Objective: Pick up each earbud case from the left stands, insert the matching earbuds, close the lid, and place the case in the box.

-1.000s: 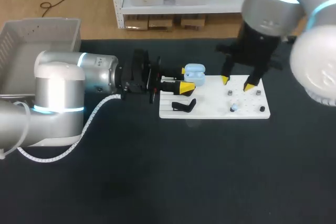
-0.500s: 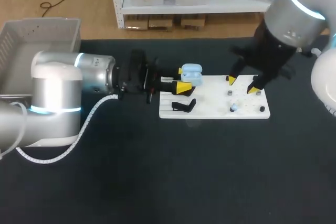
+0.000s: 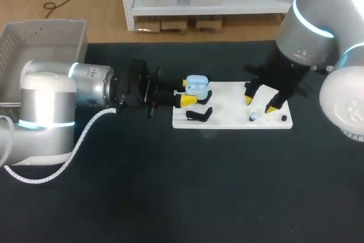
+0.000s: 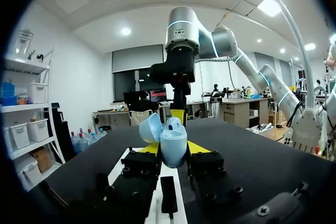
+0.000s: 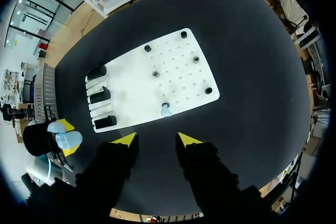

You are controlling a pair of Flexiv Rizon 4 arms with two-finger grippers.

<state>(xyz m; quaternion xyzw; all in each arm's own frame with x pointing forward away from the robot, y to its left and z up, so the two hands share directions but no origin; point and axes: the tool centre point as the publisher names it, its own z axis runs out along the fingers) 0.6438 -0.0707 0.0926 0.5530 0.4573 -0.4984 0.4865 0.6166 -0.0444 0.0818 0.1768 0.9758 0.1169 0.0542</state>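
A light blue earbud case (image 3: pixel 196 84) with its lid open is held above the left end of the white board (image 3: pixel 227 119), and my left gripper (image 3: pixel 188 95) is shut on it. In the left wrist view the case (image 4: pixel 173 144) sits upright between the yellow fingers, lid (image 4: pixel 149 128) tipped to one side. A light blue earbud (image 3: pixel 253 118) stands on the board near its front edge. My right gripper (image 3: pixel 260 103) hangs open just above it. From the right wrist, the earbud (image 5: pixel 166 111) lies just ahead of the right gripper (image 5: pixel 157 140), which holds nothing.
Black case stands (image 5: pixel 100 95) line the board's left end, one (image 3: pixel 199 115) lying below the held case. Small dark pegs (image 5: pixel 156 73) dot the board's right part. A grey basket (image 3: pixel 34 44) sits at the far left of the table.
My left gripper has drawn the case slightly leftward. My right gripper has come down and forward over the board, toward the earbud.
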